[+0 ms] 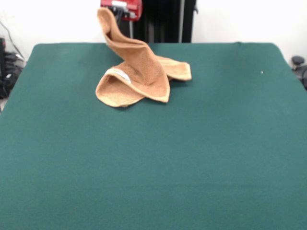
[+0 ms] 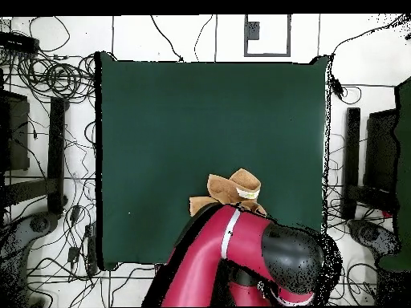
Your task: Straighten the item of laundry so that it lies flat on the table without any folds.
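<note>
The orange-tan towel (image 1: 139, 76) lies crumpled near the far side of the green table (image 1: 153, 158). One corner of it is pulled up in a tall twisted peak. The peak reaches my gripper (image 1: 114, 13), whose red body shows at the top edge, and the gripper holds that corner in the air. The rest of the towel rests on the table in folded lobes, with a pale woven band showing on the left lobe. In the overhead view the towel (image 2: 233, 191) shows just beyond my red arm (image 2: 241, 249), which hides the gripper.
The black pedestal (image 1: 165, 19) stands behind the table's far edge. Cables and stands (image 2: 48, 160) lie on the floor around the table. The table's green surface (image 2: 209, 120) stretches wide on every side of the towel.
</note>
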Controlling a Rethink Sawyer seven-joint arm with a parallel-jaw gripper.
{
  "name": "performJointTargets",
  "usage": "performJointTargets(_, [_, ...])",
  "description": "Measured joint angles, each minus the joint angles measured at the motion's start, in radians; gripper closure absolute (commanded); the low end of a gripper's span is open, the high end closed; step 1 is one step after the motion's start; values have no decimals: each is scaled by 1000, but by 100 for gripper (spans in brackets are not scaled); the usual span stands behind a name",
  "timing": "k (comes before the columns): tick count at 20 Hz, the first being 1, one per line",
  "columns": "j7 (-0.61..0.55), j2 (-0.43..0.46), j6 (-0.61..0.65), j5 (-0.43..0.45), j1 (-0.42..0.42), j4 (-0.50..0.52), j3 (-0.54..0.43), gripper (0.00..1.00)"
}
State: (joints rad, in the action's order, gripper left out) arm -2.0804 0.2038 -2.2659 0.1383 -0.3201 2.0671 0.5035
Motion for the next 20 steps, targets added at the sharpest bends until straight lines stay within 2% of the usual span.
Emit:
performJointTargets(13, [0, 71, 34, -11, 0, -77, 15, 100])
performJointTargets(20, [0, 83, 190, -19, -10, -93, 24, 100])
